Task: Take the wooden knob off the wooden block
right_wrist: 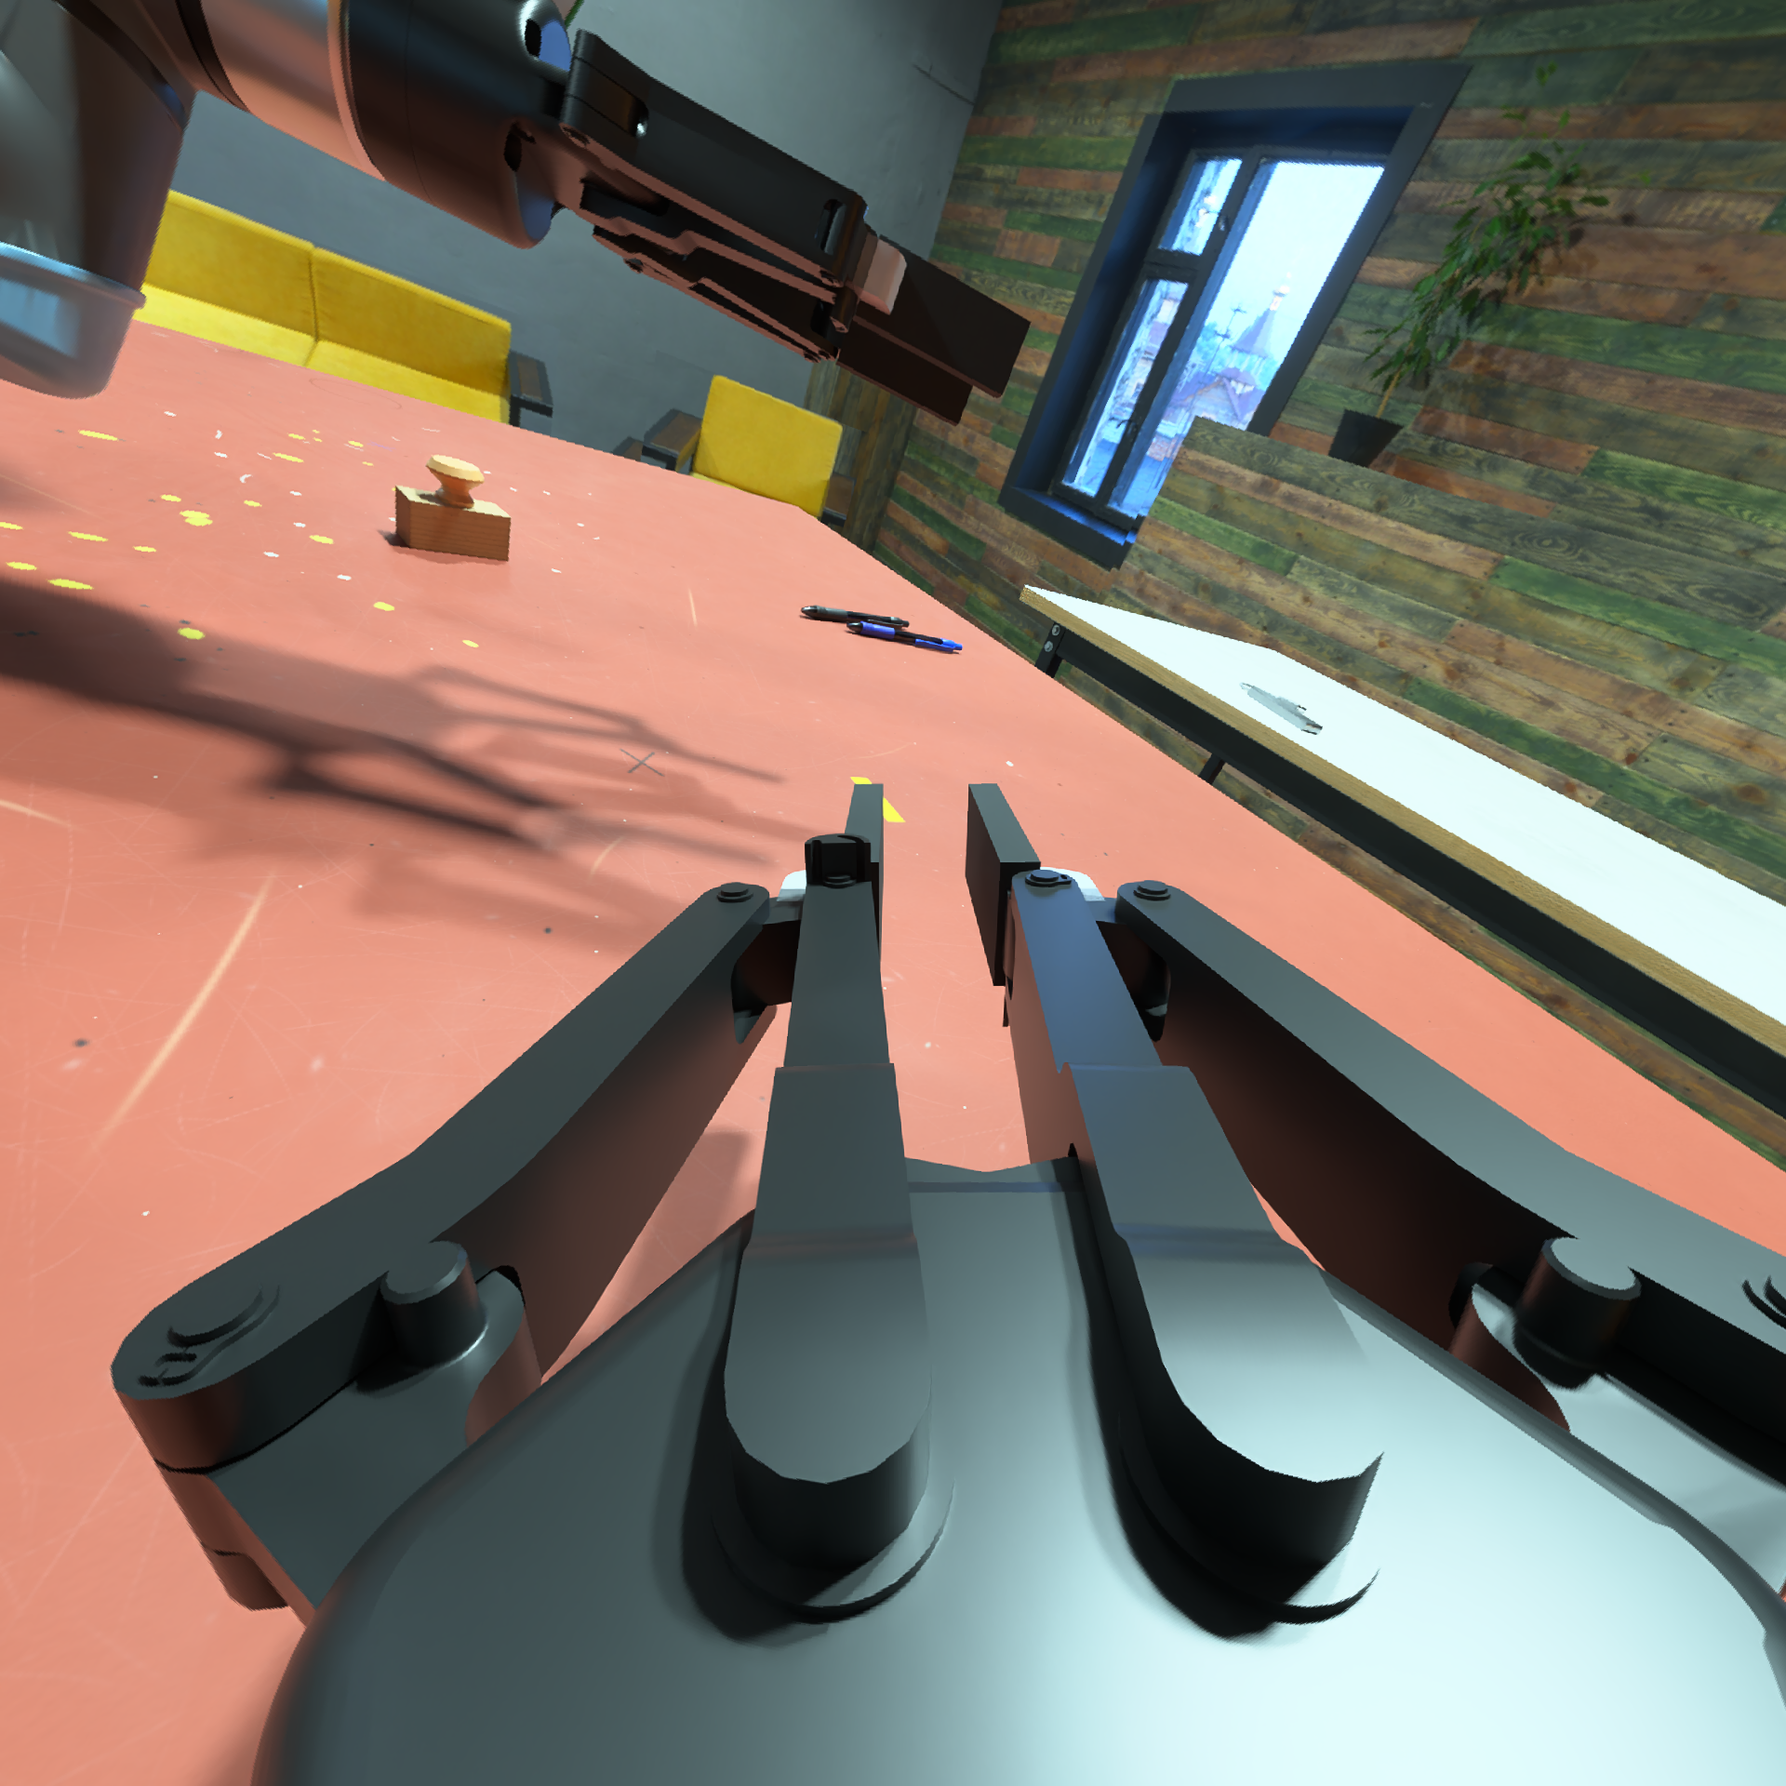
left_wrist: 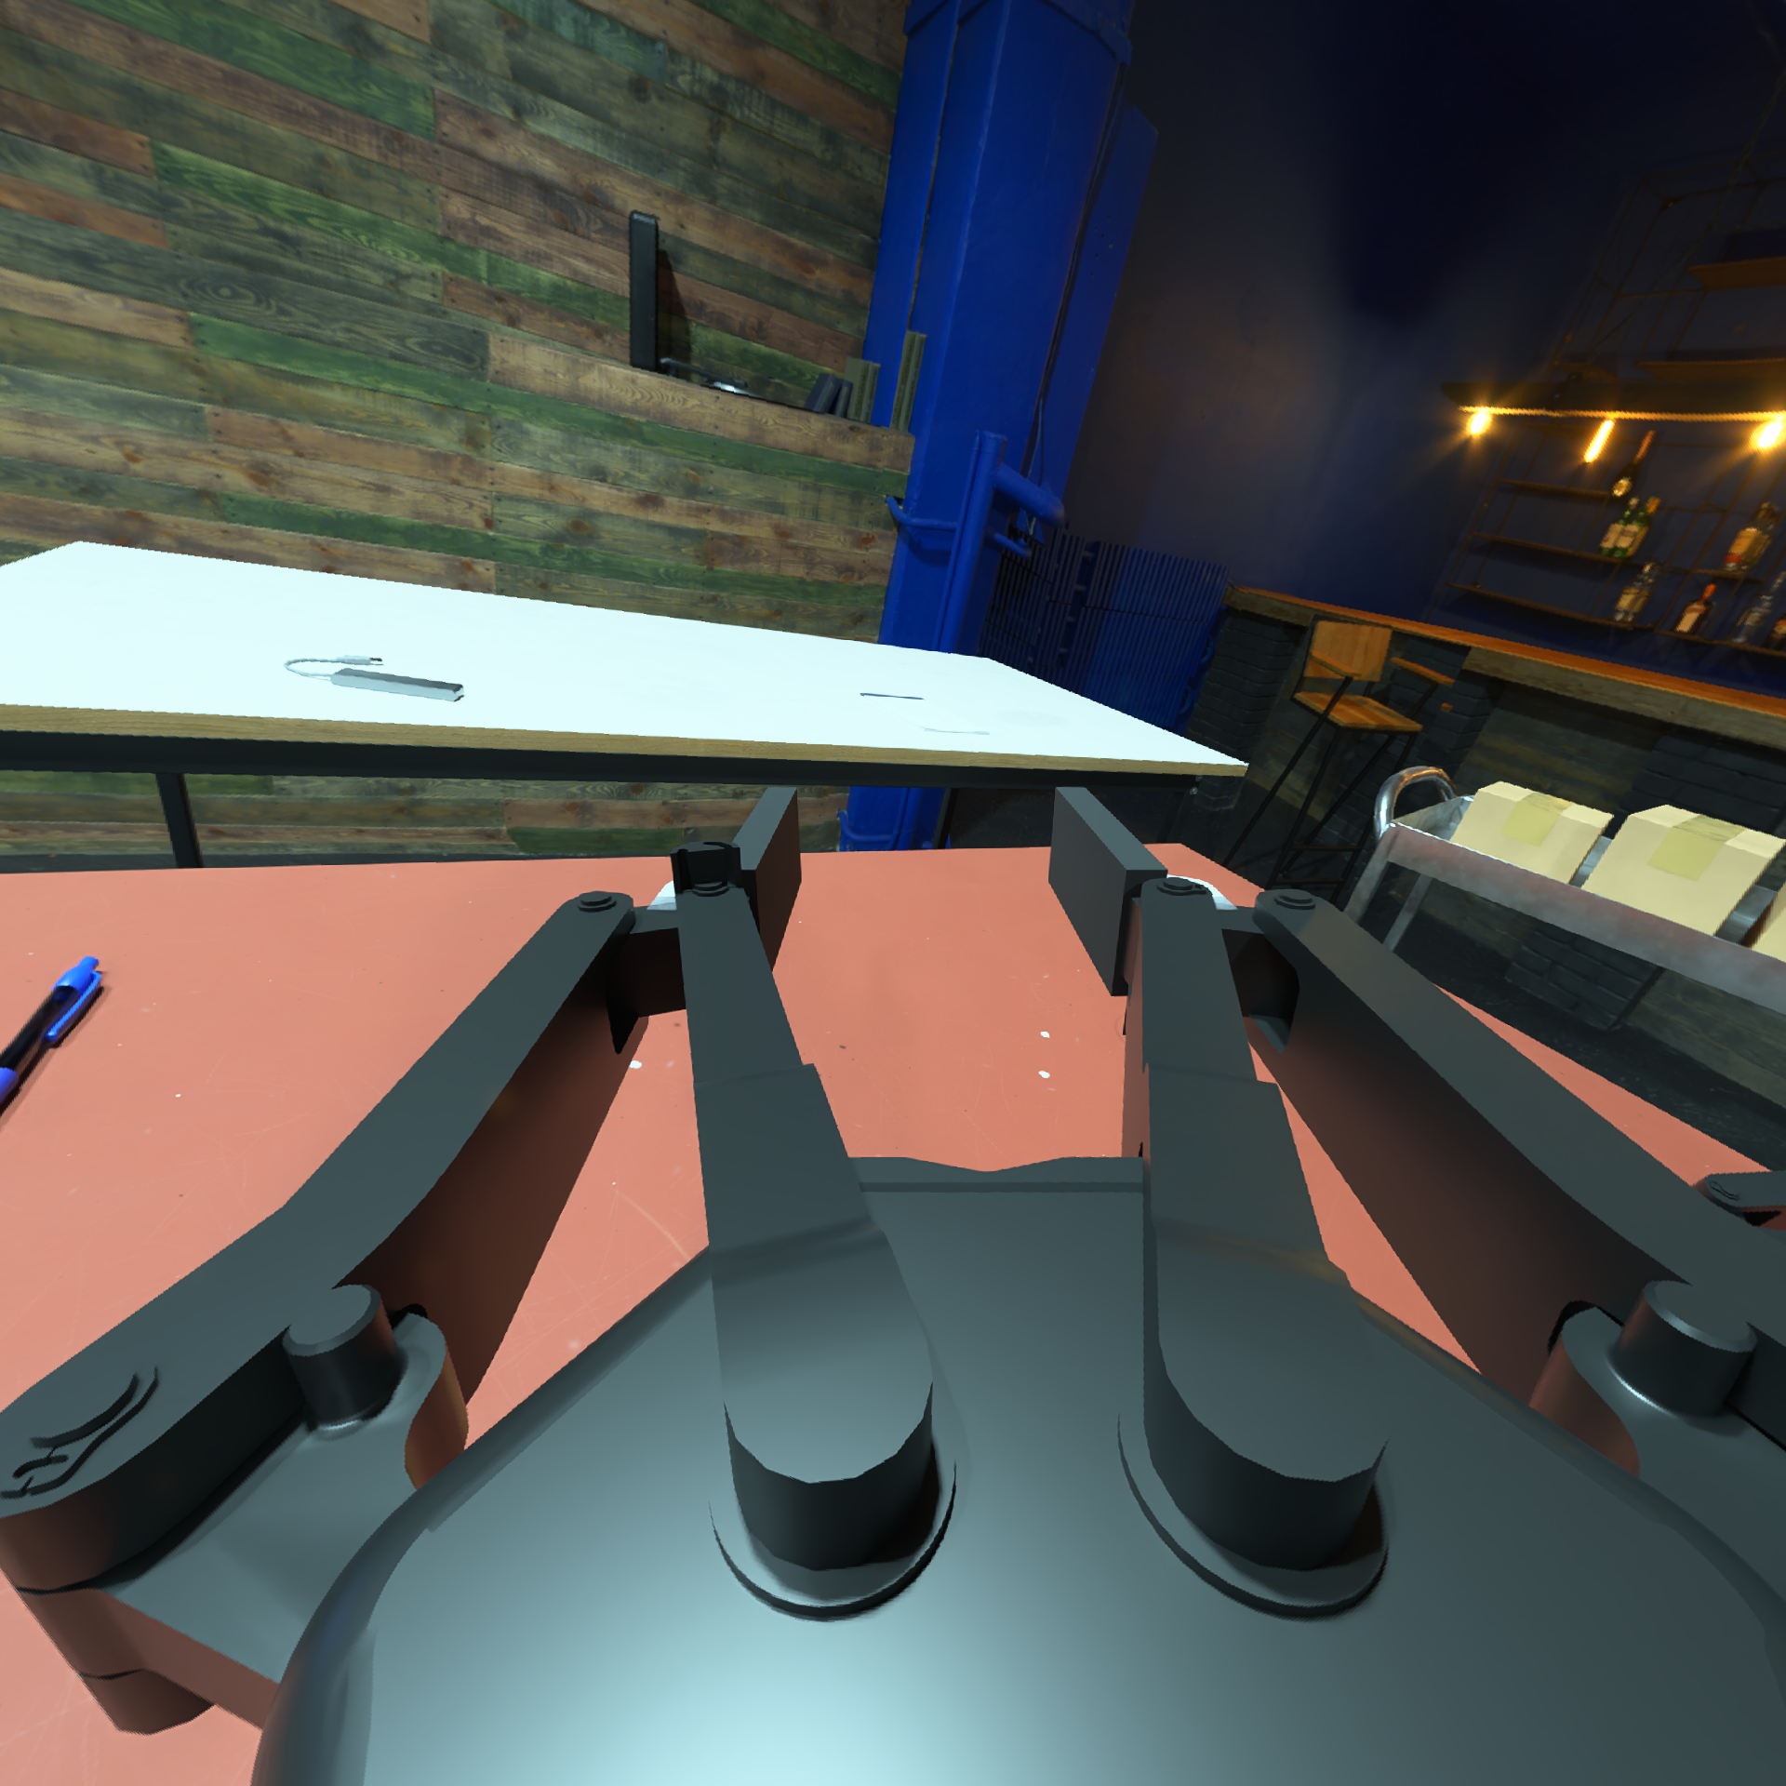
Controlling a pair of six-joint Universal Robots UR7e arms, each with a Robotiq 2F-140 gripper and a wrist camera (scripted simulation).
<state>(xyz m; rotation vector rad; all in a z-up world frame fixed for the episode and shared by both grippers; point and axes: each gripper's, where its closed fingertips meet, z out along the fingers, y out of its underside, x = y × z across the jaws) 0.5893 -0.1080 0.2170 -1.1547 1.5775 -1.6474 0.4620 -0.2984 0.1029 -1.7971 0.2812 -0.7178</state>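
Observation:
A wooden knob (right_wrist: 456, 476) stands upright in a rectangular wooden block (right_wrist: 452, 532) on the salmon table (right_wrist: 290, 966), far ahead and to the left in the right wrist view. My right gripper (right_wrist: 926, 821) is low over the table, well short of the block, with its jaws a narrow gap apart and nothing between them. My left gripper (left_wrist: 926, 870) is open and empty above the table's far edge. It also shows in the right wrist view (right_wrist: 966, 358), raised above the table to the right of the block. The left wrist view shows neither block nor knob.
A black pen (right_wrist: 855, 615) and a blue pen (right_wrist: 907, 636) lie near the table's right edge; the blue pen (left_wrist: 53, 1010) also shows at the left of the left wrist view. A white table (left_wrist: 628, 657) with a grey hub (left_wrist: 396, 681) stands beyond. A metal cart with boxes (left_wrist: 1546, 841) is to the right.

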